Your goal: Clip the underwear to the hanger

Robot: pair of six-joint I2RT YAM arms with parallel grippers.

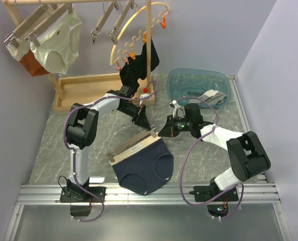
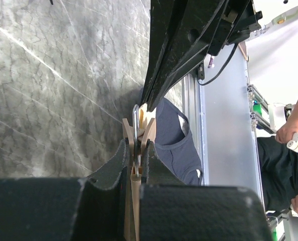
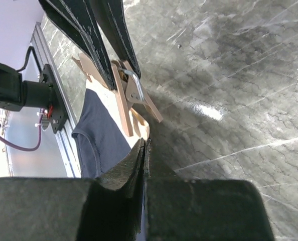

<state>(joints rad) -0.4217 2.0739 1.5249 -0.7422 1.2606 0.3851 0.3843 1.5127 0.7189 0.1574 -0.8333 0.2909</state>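
The underwear (image 1: 144, 170) hangs by its tan waistband along the hanger (image 1: 131, 145), held above the table (image 1: 58, 145) near the middle of its front edge. The corner at the bar's left end looks already clipped, as far as the top view shows. The left gripper (image 1: 145, 122) is clamped on the clip (image 3: 134, 93) at the right end and the right gripper (image 1: 164, 131) is pinched on the waistband corner beside it, so seating that second corner appears to be what remains.

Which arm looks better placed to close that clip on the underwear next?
Probably left. The left pincer squeezes the clip at the hanger's end, so easing off should close it. The right pincer is shut on the underwear waistband beside it, holding it in place.
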